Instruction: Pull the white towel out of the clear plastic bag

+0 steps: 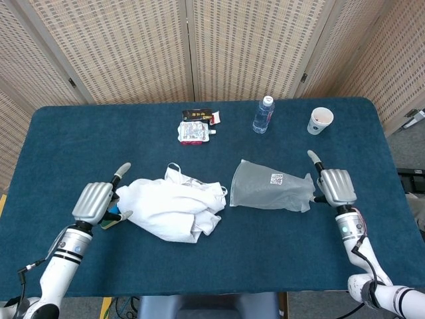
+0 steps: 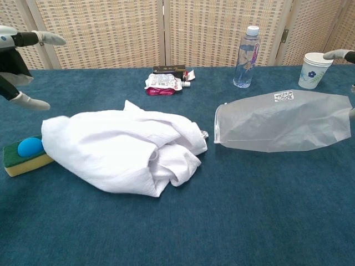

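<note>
Left hand & right hand: ribbed silver-grey backs, pale grey fingers w/ black inner parts. Forearms white, slim, black bands at wrists. Thin black cables run along both arms near elbows.
</note>
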Robot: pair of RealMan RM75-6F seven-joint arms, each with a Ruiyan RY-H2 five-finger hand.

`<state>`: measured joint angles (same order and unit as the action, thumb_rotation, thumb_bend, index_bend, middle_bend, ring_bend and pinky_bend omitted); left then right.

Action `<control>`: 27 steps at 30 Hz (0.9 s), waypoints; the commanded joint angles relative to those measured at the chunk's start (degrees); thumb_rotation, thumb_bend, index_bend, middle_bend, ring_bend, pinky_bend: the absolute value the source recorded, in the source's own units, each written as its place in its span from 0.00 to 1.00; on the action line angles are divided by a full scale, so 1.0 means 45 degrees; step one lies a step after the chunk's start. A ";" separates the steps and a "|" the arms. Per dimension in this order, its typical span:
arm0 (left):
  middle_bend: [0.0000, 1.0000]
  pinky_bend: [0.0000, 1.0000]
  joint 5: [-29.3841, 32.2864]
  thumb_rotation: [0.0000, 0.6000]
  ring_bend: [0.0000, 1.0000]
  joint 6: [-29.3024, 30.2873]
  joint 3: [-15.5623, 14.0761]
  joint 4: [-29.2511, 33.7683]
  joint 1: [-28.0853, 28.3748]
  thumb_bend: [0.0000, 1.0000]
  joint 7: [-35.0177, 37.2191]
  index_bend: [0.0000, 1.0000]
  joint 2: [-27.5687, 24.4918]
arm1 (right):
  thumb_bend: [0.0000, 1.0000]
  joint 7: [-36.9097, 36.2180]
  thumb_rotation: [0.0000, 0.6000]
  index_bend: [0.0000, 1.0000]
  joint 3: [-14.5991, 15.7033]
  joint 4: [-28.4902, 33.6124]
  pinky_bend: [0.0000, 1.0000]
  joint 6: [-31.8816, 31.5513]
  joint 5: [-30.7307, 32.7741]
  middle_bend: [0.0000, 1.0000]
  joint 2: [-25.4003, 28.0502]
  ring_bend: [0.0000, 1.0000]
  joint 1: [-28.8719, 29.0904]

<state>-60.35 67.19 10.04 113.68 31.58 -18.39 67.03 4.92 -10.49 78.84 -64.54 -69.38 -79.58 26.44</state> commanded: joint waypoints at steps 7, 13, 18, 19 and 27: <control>0.92 1.00 -0.0052 1.00 0.83 -0.0345 -0.0278 0.0511 -0.0319 0.00 0.0427 0.00 -0.1486 | 0.00 -0.0509 1.00 0.00 -0.0087 0.1058 0.86 -0.0233 -0.0311 0.76 0.1166 0.77 -0.0297; 0.91 1.00 -0.0307 1.00 0.82 -0.0023 -0.0453 0.0597 -0.0761 0.00 0.0761 0.06 -0.2117 | 0.00 -0.0630 1.00 0.00 -0.0099 0.2368 0.75 -0.0040 -0.0050 0.59 0.2738 0.59 -0.0634; 0.91 1.00 -0.0571 1.00 0.82 0.0342 -0.0434 0.0574 -0.1010 0.00 0.0989 0.11 -0.2284 | 0.00 -0.0685 1.00 0.00 -0.0194 0.3175 0.67 -0.0050 0.0229 0.44 0.3585 0.45 -0.0833; 0.91 1.00 -0.0621 1.00 0.81 0.0461 -0.0423 0.0533 -0.1061 0.00 0.0984 0.12 -0.2281 | 0.00 -0.0584 1.00 0.00 -0.0203 0.3260 0.66 -0.0131 0.0256 0.44 0.3658 0.44 -0.0868; 0.57 0.87 -0.0871 1.00 0.60 0.1152 -0.0450 0.0510 -0.1668 0.00 0.1040 0.13 -0.3349 | 0.00 0.0279 1.00 0.05 0.0005 0.4053 0.66 -0.0796 -0.0078 0.43 0.4391 0.44 -0.1217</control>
<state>-64.04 71.78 8.10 115.82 25.01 -14.20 53.75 5.72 -10.78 96.49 -67.58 -69.23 -60.42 21.39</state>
